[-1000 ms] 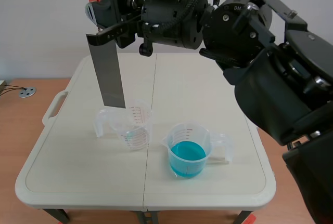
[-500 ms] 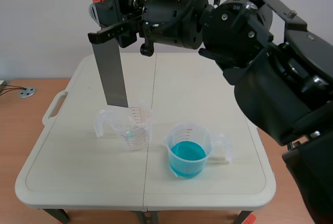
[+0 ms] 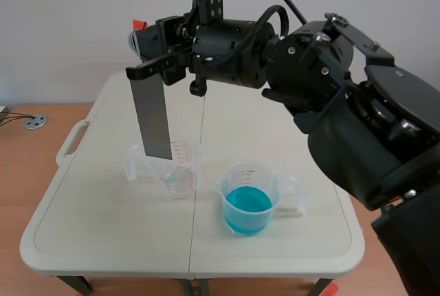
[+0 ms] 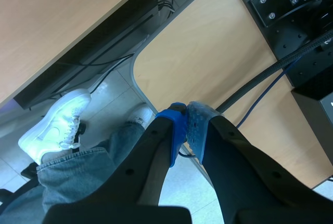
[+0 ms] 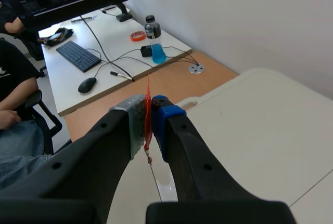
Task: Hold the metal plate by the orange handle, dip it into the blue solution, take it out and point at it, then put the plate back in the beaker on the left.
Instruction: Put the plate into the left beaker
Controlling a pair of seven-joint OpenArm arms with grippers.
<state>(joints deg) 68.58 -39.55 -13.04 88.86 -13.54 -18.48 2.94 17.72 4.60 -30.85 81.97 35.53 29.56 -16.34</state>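
My right arm comes in from the right and reaches across high above the table. Its gripper [image 3: 152, 54] is shut on the orange handle [image 3: 139, 25] of the grey metal plate [image 3: 152, 117]. The plate hangs almost upright, its lower edge at the rim of the clear empty beaker [image 3: 175, 167] on the left. The beaker of blue solution [image 3: 249, 203] stands to the right, nearer the front. In the right wrist view the thin orange handle [image 5: 148, 107] is pinched between my pads. My left gripper [image 4: 186, 122] is shut on nothing and faces the floor away from the table.
The white folding table [image 3: 103, 241] has a carry handle [image 3: 72, 141] on its left edge. A metal disc [image 3: 36, 122] lies on the wooden desk beyond. A seated person's legs and white shoe [image 4: 54, 125] are under my left gripper. A keyboard [image 5: 78, 55] and a bottle [image 5: 154, 41] lie on a far desk.
My right gripper has carried the plate a little to the right and downward, bringing its lower edge from above the left beaker down to the rim.
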